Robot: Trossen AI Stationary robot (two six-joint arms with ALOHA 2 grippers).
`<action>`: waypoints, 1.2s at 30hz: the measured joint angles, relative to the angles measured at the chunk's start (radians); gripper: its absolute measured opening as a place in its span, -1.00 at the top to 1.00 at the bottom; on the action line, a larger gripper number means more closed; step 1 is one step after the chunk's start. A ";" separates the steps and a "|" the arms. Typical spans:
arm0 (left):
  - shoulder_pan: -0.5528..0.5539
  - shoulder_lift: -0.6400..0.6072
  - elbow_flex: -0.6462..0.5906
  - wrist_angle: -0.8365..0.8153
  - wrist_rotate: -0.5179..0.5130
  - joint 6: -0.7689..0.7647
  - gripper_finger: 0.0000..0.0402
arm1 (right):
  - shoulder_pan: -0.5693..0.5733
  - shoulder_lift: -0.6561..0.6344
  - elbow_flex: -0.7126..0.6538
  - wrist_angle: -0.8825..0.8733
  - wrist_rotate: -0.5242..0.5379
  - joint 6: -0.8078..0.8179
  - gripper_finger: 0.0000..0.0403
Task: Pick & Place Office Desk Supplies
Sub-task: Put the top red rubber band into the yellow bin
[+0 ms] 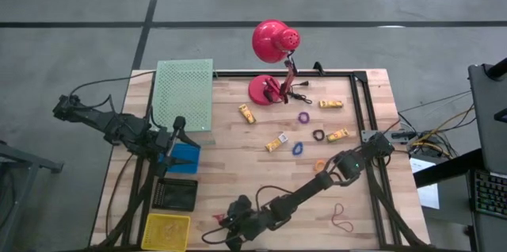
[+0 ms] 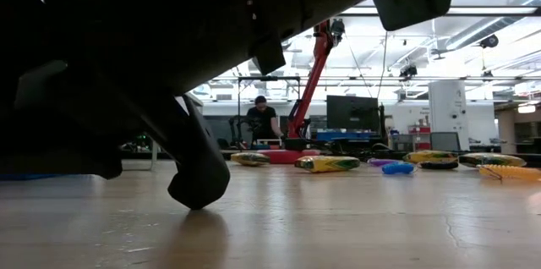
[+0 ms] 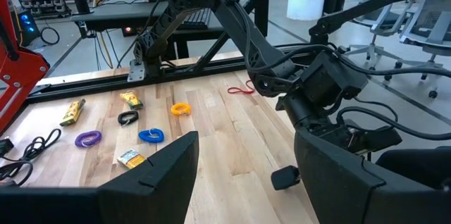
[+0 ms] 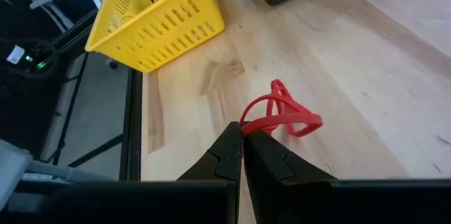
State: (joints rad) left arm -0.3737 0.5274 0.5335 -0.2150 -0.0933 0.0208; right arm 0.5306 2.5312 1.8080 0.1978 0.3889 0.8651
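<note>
Tabletop (image 1: 238, 161) is pale wood planks with visible grain and a slight sheen, framed by a matt black metal rail (image 1: 366, 101). The yellow basket (image 4: 151, 16) looks like slotted hard plastic, the red rubber band (image 4: 282, 115) is thin rubbery stuff. Lamp (image 1: 275, 42) shade is smooth glossy red, and the gripper fingers (image 4: 229, 157) look like matt black plastic.

Red rubber band (image 4: 282, 115) in pinched right pincer (image 4: 242, 134)

Beyond the pale wooden desk (image 1: 238, 165) lay a grey concrete floor (image 1: 79, 38) crossed by dark lines, and the room behind — bright, with ceiling strip lights (image 2: 473, 36) — held a dark monitor (image 2: 352, 112), office chairs (image 3: 416, 20) and a person (image 2: 262, 119) in black.
</note>
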 joint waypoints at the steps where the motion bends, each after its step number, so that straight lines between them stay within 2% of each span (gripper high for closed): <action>1: 0.000 0.000 0.000 0.000 0.000 0.000 -0.20 | 0.000 0.000 0.000 0.008 0.000 -0.004 0.96; 7: 0.000 0.000 0.000 0.000 0.000 0.000 -0.20 | -0.001 0.000 -0.001 0.016 -0.003 -0.033 0.90; 14: 0.000 0.000 0.000 0.000 0.000 0.000 -0.20 | 0.003 0.002 -0.002 0.014 -0.002 -0.386 0.83; 17: 0.000 0.000 0.000 0.000 0.000 0.000 -0.19 | 0.006 0.002 -0.002 0.014 0.002 -0.472 0.83; 21: 0.000 0.000 0.000 0.000 0.000 0.000 -0.20 | 0.007 0.002 -0.002 0.015 0.002 -0.451 0.83; 25: 0.000 0.000 0.000 0.000 0.000 0.000 -0.20 | 0.005 0.002 -0.002 0.015 0.002 -0.355 0.83; 30: 0.000 0.000 0.000 0.000 0.000 0.000 -0.20 | 0.005 0.001 -0.001 -0.030 0.003 -0.346 0.83; 36: 0.000 0.000 0.000 0.000 0.000 0.000 -0.20 | 0.006 0.000 -0.001 -0.067 0.019 -0.341 0.68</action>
State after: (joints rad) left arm -0.3737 0.5272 0.5335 -0.2150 -0.0937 0.0208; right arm 0.5365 2.5313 1.8072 0.1308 0.4083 0.5244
